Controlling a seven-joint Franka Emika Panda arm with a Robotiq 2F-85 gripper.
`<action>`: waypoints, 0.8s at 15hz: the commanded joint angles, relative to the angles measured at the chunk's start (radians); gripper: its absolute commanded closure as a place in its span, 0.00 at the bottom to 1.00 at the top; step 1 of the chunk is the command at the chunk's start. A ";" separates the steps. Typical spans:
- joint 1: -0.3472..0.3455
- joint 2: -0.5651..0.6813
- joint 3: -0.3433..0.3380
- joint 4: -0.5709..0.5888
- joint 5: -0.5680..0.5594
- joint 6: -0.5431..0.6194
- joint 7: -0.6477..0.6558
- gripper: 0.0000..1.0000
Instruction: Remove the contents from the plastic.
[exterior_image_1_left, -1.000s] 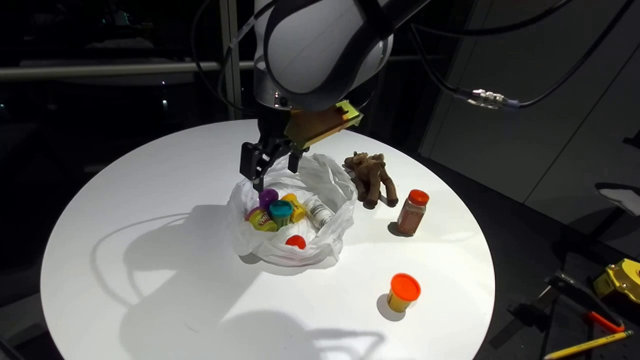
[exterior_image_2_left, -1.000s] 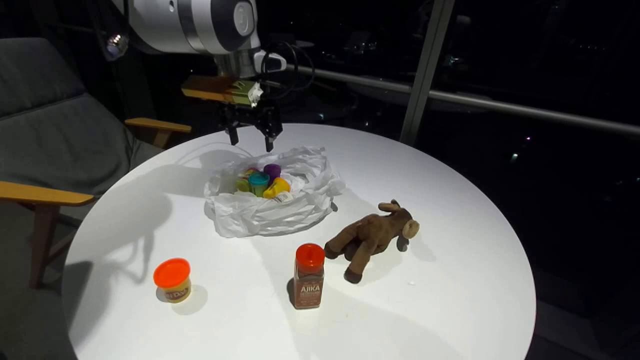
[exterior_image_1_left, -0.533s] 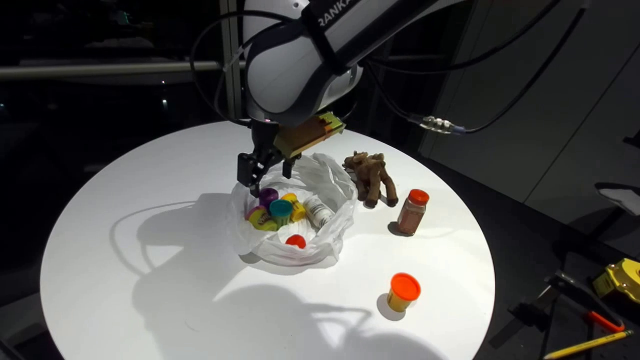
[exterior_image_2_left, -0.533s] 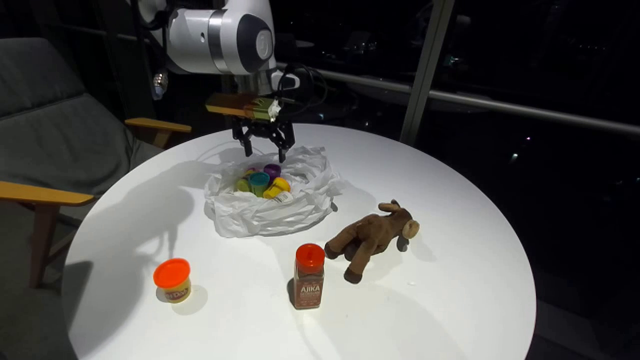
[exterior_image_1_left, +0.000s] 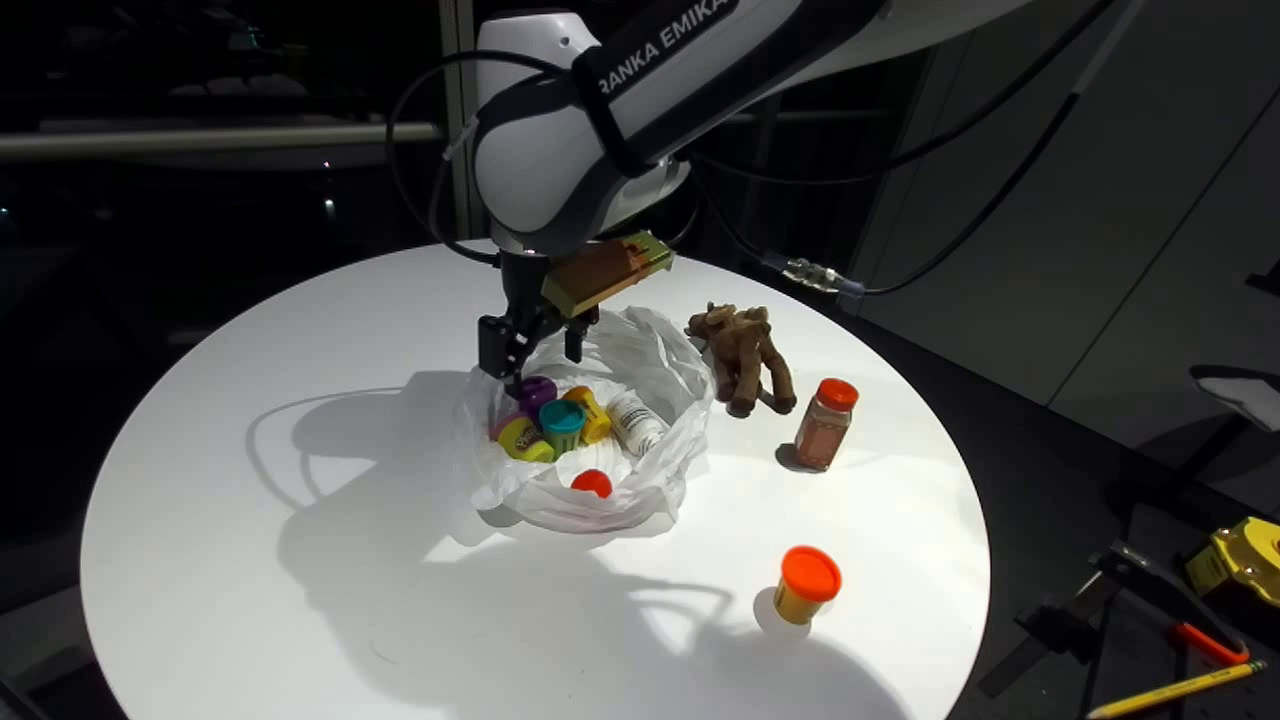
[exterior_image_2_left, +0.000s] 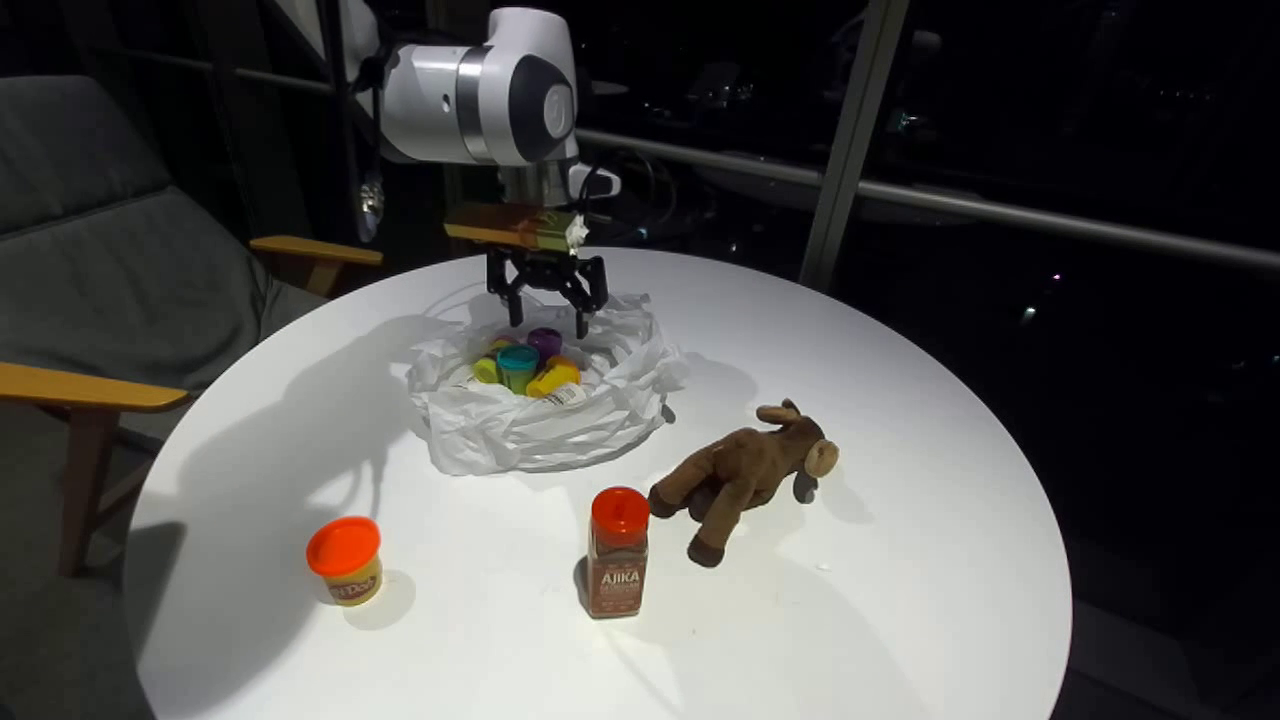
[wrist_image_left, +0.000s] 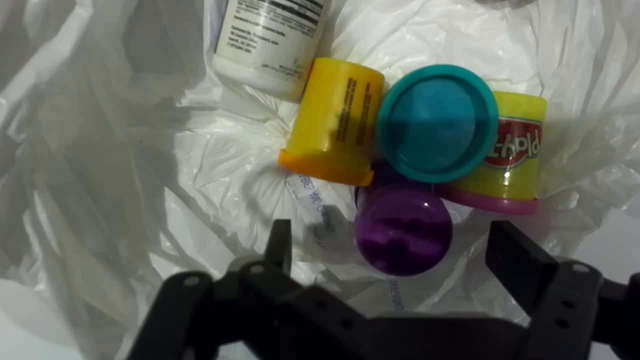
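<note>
Brings the gripper (wrist_image_left: 389, 229) lower over the plastic bag (exterior_image_2_left: 545, 432) than a second ago, with jaws wide apart near a purple tub (wrist_image_left: 404, 230). Shows teal tub (wrist_image_left: 437, 124), yellow tub (wrist_image_left: 334, 120), lime tub (wrist_image_left: 514, 150) and white bottle (wrist_image_left: 270, 45) inside the bag; on the desk (exterior_image_2_left: 880, 620) outside, orange-lidded tub (exterior_image_2_left: 347, 560), red-capped jar (exterior_image_2_left: 617, 560) and brown toy animal (exterior_image_2_left: 745, 468).
</note>
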 joint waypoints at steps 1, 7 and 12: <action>-0.009 0.082 0.016 0.146 0.022 -0.086 -0.049 0.14; 0.001 0.146 0.011 0.243 0.014 -0.134 -0.064 0.65; 0.003 0.136 0.007 0.257 0.016 -0.158 -0.051 0.74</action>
